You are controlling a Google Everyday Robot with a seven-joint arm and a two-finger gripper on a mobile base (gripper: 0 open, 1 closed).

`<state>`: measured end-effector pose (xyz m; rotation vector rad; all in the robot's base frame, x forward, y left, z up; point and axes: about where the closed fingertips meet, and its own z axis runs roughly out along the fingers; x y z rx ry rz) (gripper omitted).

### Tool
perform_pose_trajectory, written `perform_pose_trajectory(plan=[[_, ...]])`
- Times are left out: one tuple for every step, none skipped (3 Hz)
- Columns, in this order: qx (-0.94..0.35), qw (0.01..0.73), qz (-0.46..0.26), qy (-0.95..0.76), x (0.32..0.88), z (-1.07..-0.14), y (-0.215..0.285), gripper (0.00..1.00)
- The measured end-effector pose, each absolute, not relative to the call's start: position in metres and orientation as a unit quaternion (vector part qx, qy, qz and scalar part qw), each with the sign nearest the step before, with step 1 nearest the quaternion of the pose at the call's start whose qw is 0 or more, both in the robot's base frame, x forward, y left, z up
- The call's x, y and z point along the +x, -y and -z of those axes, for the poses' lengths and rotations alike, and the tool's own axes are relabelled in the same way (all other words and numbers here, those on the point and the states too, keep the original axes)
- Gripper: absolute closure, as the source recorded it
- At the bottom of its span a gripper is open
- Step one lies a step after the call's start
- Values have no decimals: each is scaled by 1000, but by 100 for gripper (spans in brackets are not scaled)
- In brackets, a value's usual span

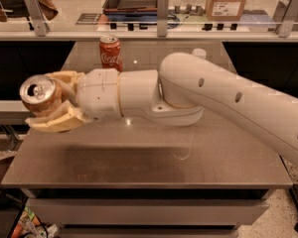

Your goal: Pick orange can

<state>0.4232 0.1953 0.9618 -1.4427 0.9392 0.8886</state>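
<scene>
At the table's left edge, gripper (45,107) clamped on the orange can (38,93).
Jaws closed around the can's body, one tan finger (64,78) on the far side and one on the near side; can is roughly upright, silver pull-tab top facing the camera, held off the surface. White arm (223,98) reaches in from the right, across the grey table (139,162). Red Coca-Cola can (110,52) stands upright at the far side, just behind the wrist. Bottle cap (199,52) shows behind the arm.
</scene>
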Motion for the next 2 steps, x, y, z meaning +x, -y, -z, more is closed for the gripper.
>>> perform_pose_trajectory(plan=[[-638,574,-352,-374,418,-993,-200,100],[-658,585,-320,-349,405,-1024,-202,100]])
